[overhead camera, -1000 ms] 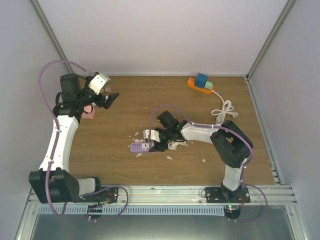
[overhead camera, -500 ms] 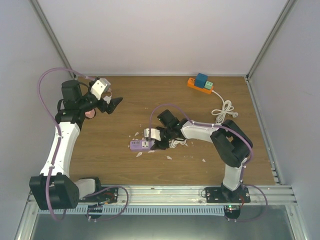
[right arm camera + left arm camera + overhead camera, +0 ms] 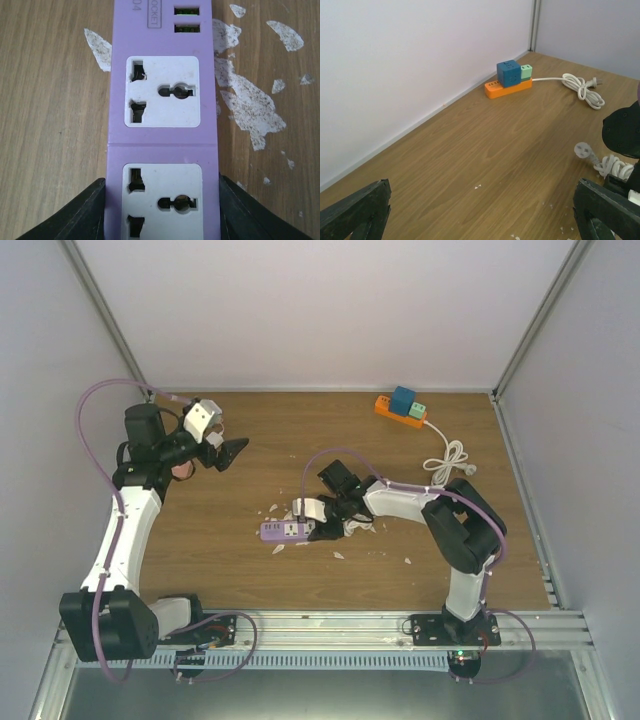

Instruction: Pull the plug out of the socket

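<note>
Wide wooden table (image 3: 220, 570). Left arm (image 3: 122, 525) standing tall by the left wall, left gripper (image 3: 236, 452) up in the air, fingers (image 3: 357, 210) spread wide. Right arm (image 3: 405, 502) bent, reaching left and low; right gripper (image 3: 318, 529) squeezing both sides of the purple socket strip (image 3: 282, 531) mid-table. Strip's near end cut off up close. Small white plug (image 3: 582, 149) flat on the wood, beside a bundled cord (image 3: 615, 166).
</note>
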Available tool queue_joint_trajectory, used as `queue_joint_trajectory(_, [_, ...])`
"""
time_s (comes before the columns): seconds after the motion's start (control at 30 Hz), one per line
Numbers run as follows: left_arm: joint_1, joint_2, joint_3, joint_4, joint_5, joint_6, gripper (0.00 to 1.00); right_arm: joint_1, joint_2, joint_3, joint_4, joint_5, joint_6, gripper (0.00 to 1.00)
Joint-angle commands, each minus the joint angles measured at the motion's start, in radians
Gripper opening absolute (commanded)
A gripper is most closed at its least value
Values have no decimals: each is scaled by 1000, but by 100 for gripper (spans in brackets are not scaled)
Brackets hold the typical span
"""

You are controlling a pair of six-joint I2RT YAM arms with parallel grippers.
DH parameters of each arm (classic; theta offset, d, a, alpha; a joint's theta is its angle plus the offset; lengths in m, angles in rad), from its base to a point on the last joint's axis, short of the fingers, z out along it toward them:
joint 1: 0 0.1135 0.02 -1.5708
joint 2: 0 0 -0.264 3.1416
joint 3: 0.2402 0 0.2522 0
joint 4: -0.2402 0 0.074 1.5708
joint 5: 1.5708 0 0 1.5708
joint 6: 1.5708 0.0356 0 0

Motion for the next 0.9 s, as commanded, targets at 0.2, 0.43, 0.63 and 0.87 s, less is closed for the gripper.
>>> queue_joint_trajectory(0.2, [-6,-10,-36,52,42,-10,99,-161,-61,-28,-91,18,-18,39])
queue_joint_trajectory(0.43, [-18,4,-52,69,41,-17,99,-315,-178,-133,-136,1,0,36])
queue_joint_trajectory(0.63, [-28,11,-63,87,42,-27,99,-442,-289,-224,-180,22,-52,36])
queue_joint_trajectory(0.87, [-43,15,-71,97,39,-34,99,-644,-350,-279,-227,25,-149,35])
